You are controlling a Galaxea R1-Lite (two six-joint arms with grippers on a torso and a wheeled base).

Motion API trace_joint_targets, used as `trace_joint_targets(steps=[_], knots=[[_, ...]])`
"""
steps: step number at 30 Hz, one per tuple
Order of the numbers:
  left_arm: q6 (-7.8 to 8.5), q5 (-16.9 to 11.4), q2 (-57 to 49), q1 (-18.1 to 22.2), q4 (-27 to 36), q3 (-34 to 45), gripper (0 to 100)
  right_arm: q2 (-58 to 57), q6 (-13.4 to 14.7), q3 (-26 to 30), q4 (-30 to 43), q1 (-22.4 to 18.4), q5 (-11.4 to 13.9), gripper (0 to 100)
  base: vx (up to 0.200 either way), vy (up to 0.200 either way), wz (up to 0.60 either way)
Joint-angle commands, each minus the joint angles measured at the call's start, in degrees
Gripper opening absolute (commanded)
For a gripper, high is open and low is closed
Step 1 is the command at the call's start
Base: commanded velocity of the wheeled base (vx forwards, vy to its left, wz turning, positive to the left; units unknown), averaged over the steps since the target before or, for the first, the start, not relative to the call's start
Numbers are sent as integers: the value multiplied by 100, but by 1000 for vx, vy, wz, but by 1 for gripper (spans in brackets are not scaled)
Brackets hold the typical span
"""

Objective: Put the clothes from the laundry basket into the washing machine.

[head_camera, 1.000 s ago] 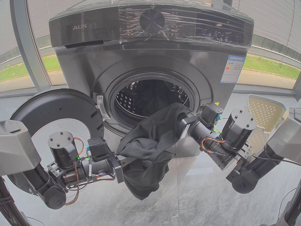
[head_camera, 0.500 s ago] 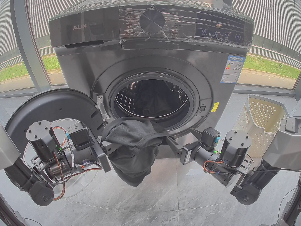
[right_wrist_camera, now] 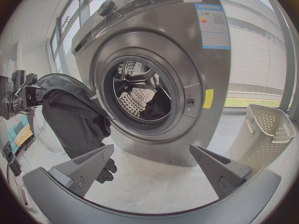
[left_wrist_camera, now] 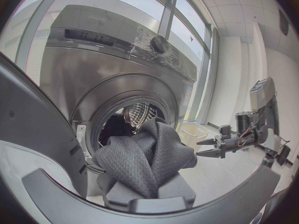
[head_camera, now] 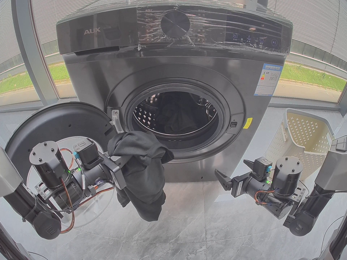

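Head view, nearest: the left gripper (head_camera: 122, 162) sits low on the left, in front of the open door (head_camera: 54, 127).
Left grip: clamped on a dark garment (head_camera: 142, 170), with the cloth bunched over the fingers.
Garment: it hangs from the left gripper in a long fold that appears clear of the floor (head_camera: 202, 213). Its top lies just before the lower left rim of the port, outside the drum (head_camera: 148, 114).
Right gripper (head_camera: 231, 167): low on the right, jaws spread wide and holding nothing. It is well apart from the garment and points toward the washer (head_camera: 173, 65).
Door: swung fully out to the left, behind the left arm.
Basket (head_camera: 303, 138): pale and perforated, it stands on the floor just beside the washer's right side. The part of its inside that shows holds no clothes; its bottom is hidden.
Washer: a front loader with the port open and nothing blocking it.
Drum load: dark clothes (head_camera: 177, 116) already lie inside, toward the back.
Done, as judged: at least one piece is loaded, and this garment is out of the basket and up at the port.
Left, as judged: carry the garment over the rim, push it well in and let go. The hanging tail could snag on the lip or slide back out. Then check the basket for anything more.
Stage: late, probably the last piece or close to it.
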Motion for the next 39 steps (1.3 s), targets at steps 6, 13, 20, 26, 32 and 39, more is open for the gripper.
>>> trace_joint_targets(steps=[6,13,20,26,32,39], knots=[[471,578,324,-59,-5,41,0,-45,4,113,-6,-170,-30,100,0,0,0],[436,587,499,-95,-5,-12,0,-36,4,86,-6,-126,-30,100,86,0,0],[445,649,763,-103,-14,-12,0,-45,13,86,-6,-118,-30,100,171,0,0],[445,719,860,-174,-14,-12,0,-54,13,95,-14,-118,-21,100,33,0,0],[427,728,983,-253,-23,-21,0,-63,13,86,-14,-100,-21,100,200,0,0],[427,833,1009,-367,-23,-21,0,-54,13,95,-6,-100,-13,100,57,0,0]])
